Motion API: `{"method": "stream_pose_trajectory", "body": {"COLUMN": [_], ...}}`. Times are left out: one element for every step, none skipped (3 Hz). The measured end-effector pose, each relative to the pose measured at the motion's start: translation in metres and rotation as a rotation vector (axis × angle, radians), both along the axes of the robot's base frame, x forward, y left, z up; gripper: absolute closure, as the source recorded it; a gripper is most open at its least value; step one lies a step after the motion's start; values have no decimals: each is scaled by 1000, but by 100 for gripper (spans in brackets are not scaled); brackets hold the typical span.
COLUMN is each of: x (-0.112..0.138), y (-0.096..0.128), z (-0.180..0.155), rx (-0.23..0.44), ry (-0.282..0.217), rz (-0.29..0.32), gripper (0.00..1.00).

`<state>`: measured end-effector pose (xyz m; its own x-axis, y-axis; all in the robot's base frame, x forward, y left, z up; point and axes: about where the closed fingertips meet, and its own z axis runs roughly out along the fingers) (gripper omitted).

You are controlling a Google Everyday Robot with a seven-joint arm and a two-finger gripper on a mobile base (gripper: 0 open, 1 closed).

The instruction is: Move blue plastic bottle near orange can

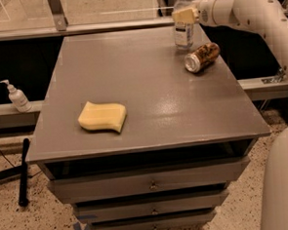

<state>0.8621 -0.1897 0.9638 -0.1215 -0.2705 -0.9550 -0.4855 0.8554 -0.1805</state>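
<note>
Gripper (184, 16) around bottle (183, 35) (far table (146, 77) edge)

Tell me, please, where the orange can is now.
In the camera view the orange can lies on its side far right on the table, just front-right of the blue plastic bottle that the gripper holds.

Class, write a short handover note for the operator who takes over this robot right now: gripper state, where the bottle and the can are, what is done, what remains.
The gripper is at the far right of the table, shut on the blue plastic bottle around its upper part.
The bottle is upright; I cannot tell whether its base rests on the top.
The orange can lies on its side just in front of the bottle, with a small gap between them.
Done: the bottle is already close to the can.
Left: probably seat the bottle, open, and back away without nudging the can.
</note>
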Motion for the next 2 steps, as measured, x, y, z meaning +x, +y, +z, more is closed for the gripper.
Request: {"method": "stream_pose_trajectory", "body": {"x": [-12, -23], "y": [-29, -38], "z": [10, 8], "rx": [-19, -6], "ry": [-9, -6], "rz": [-45, -65], "gripper": [100, 100]}}
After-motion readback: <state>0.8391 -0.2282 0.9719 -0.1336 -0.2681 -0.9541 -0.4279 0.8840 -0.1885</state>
